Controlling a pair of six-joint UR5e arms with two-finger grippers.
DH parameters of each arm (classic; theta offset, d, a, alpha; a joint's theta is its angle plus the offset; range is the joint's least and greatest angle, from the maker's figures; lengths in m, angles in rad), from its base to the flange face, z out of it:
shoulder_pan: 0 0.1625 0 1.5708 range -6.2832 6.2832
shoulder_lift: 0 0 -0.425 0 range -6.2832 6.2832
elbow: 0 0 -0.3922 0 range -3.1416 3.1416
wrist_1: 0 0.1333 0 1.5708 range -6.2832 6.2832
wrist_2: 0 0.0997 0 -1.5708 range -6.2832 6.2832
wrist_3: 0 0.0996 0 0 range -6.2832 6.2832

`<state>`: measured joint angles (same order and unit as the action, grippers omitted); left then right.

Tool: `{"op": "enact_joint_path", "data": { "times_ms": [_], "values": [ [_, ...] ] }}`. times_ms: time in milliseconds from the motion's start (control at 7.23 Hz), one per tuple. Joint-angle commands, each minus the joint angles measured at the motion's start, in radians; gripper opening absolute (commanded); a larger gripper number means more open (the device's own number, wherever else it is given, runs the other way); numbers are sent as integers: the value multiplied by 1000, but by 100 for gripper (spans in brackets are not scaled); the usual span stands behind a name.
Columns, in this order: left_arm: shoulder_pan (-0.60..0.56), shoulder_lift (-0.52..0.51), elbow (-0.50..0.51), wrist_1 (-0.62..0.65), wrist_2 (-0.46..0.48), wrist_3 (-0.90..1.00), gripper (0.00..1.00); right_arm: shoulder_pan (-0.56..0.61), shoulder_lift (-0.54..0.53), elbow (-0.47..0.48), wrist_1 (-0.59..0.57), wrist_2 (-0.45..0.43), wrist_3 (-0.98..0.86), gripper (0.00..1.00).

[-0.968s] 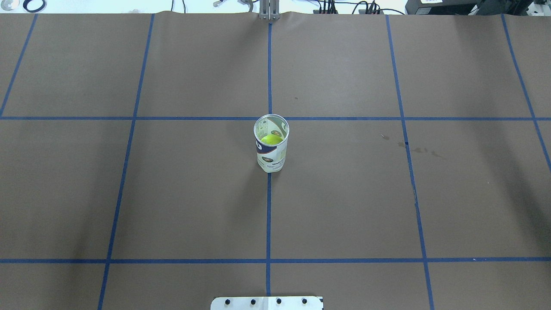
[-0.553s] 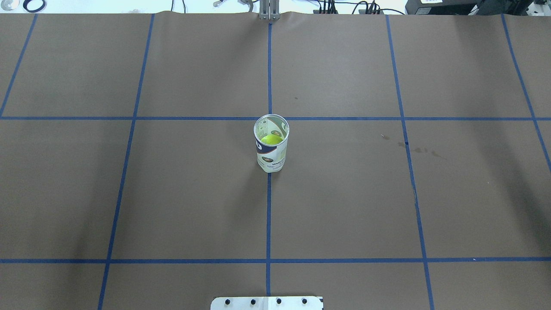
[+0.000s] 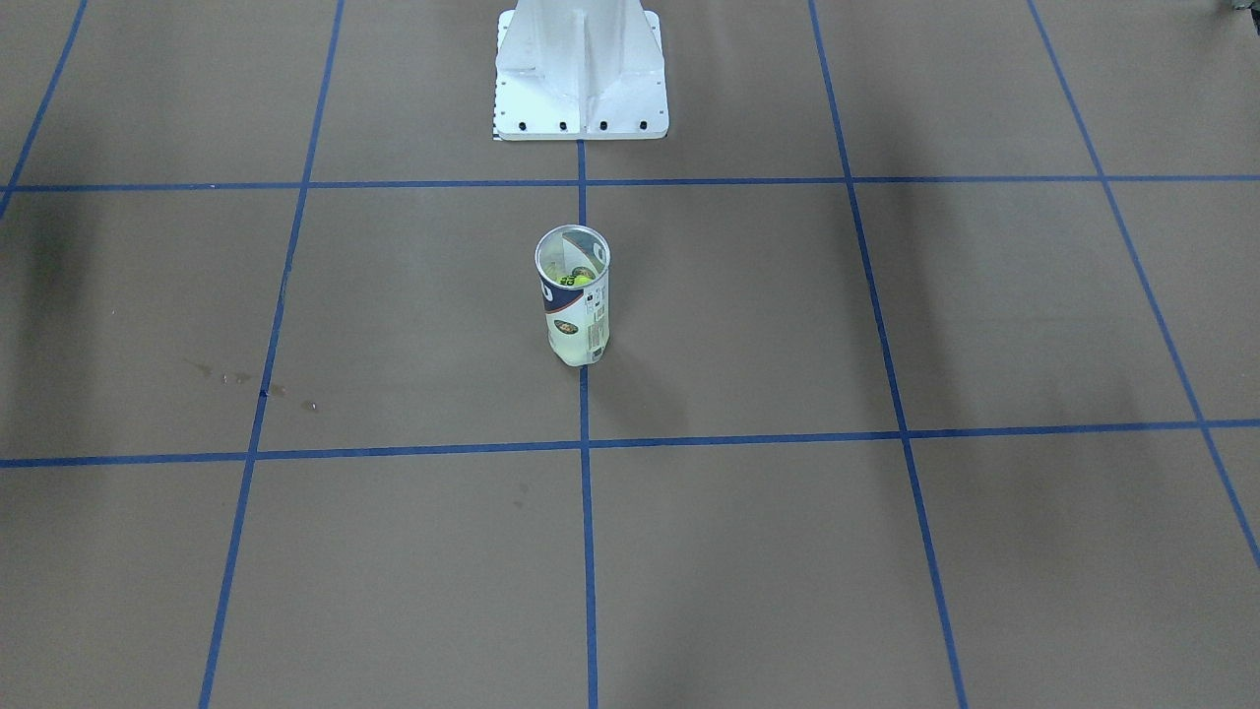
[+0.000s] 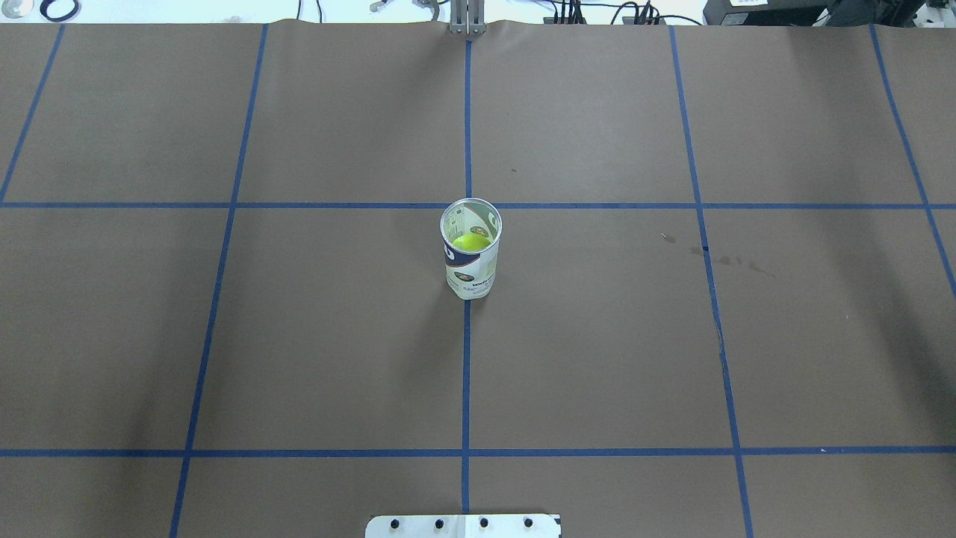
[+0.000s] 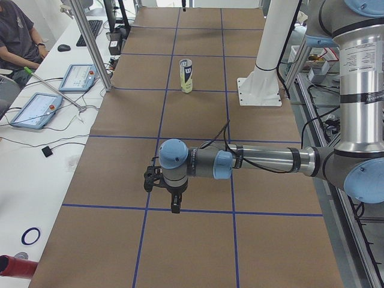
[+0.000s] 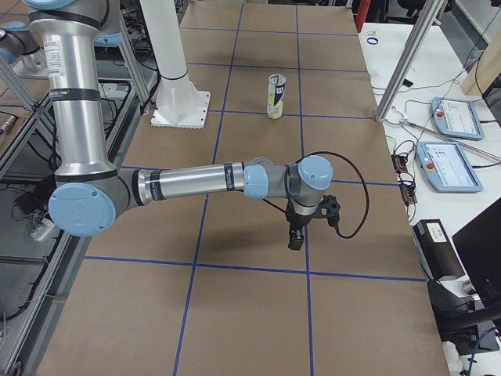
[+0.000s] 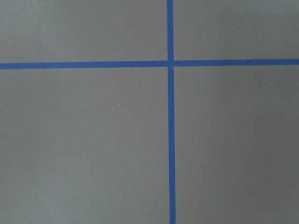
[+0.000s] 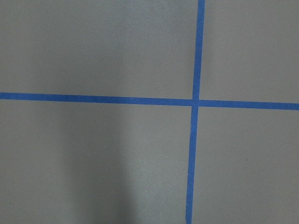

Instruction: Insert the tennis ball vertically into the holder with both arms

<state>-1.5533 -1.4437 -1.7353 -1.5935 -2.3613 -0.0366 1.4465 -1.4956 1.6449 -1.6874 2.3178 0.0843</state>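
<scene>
One holder [image 4: 470,254]: clear tube, upright, open mouth up with a thin silvery rim, white label with a navy band round the upper half, small dark oval print lower down. Sat on the centre blue tape line [image 4: 466,373] of the brown table [image 4: 597,336], just short of a tape crossing, in front of the white pedestal [image 3: 581,69]. One yellow-green tennis ball [image 4: 470,241] visible inside through the mouth, below the rim; anything deeper hidden by the label. Two arms, each stretched out low over its own end of the table, well apart from the holder. Left gripper [image 5: 175,208] and right gripper [image 6: 295,241] both pointing straight down above tape lines, nothing seen under either. Fingers visible only from the side cameras, so can't tell whether spread or closed. Both wrist views: bare table and one tape crossing each. Two teach pendants [image 5: 77,77] on the side bench.
</scene>
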Motion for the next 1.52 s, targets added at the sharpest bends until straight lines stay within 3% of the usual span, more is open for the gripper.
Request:
{"op": "enact_joint_path", "data": {
  "times_ms": [0,1383],
  "values": [
    [-1,6,0,-11,-1,10,100,0,2,1,0,0,0,99],
    [2,6,7,-28,8,9,100,0,2,10,0,0,9,99]
  ]
}}
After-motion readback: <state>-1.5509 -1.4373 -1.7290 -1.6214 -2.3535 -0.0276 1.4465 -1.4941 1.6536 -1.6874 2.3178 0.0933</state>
